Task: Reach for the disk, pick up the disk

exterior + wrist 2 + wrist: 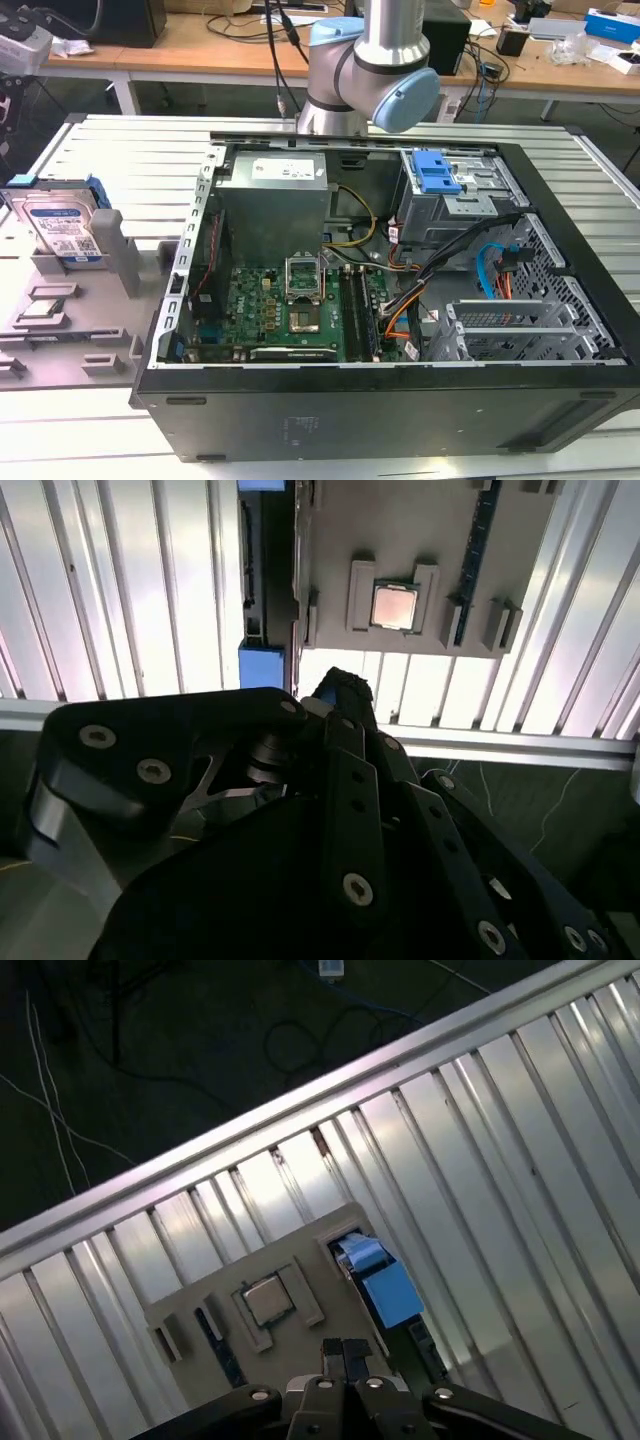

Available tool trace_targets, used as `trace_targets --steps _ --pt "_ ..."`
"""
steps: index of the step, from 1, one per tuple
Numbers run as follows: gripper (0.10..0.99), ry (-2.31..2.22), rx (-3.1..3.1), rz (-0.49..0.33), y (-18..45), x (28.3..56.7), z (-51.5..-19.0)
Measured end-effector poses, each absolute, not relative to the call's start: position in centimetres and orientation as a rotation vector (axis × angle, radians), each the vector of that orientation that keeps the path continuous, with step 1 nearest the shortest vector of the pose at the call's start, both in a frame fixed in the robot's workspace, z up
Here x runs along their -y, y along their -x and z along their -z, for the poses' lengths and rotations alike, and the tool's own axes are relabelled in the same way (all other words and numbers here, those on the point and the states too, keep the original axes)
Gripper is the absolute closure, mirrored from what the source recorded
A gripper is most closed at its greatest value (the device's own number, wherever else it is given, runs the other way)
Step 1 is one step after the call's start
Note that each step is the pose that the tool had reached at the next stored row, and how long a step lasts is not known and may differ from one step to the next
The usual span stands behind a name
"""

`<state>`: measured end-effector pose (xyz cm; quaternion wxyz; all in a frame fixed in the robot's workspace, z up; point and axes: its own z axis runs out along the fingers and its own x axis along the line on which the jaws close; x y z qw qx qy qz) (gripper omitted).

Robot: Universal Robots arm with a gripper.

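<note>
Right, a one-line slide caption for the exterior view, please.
Open computer case on a slatted table, robot arm behind; the disk stands in a grey holder at the exterior view's left.

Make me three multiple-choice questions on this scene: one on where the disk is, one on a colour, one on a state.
1. Where is the disk? A lying on the floor; B standing in the grey holder; C on a wooden desk.
2. What colour are its side rails? A red; B blue; C green.
3. The computer case is: A open; B closed; C wrapped.
Answers: 1 B, it stands on edge in the holder at the exterior view's left. 2 B, blue strips edge it. 3 A, its circuit board shows.
</note>
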<state>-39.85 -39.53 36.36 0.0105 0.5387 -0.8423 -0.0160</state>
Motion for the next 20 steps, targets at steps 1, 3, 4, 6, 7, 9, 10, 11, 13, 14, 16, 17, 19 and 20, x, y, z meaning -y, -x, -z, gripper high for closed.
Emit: trace_targets --steps 1,3,4,6,7,9,10,11,13,14,16,17,19,20 --pt "0.980 -1.704 2.614 0.050 39.85 39.53 -36.36" --pt "0.980 -1.742 2.588 0.049 39.85 39.53 -36.36" --pt "0.980 -1.763 2.573 0.049 39.85 39.53 -36.36" --pt "0.980 -1.813 2.538 0.048 39.85 39.53 -36.36" --pt "0.980 -1.850 2.510 0.047 39.85 39.53 -36.36" --pt "0.980 -1.923 2.454 0.046 39.85 39.53 -36.36" --pt "0.980 -1.960 2.423 0.046 39.85 39.53 -36.36" --pt "0.980 -1.996 2.393 0.045 39.85 39.53 -36.36" --pt "0.980 -2.041 2.355 0.045 39.85 39.53 -36.36" --pt "0.980 -2.078 2.322 0.044 39.85 39.53 -36.36" --pt "0.980 -2.137 2.266 0.043 39.85 39.53 -36.36" --pt "0.980 -2.158 2.246 0.042 39.85 39.53 -36.36" --pt "0.980 -2.197 2.207 0.042 39.85 39.53 -36.36" --pt "0.980 -2.215 2.189 0.041 39.85 39.53 -36.36"
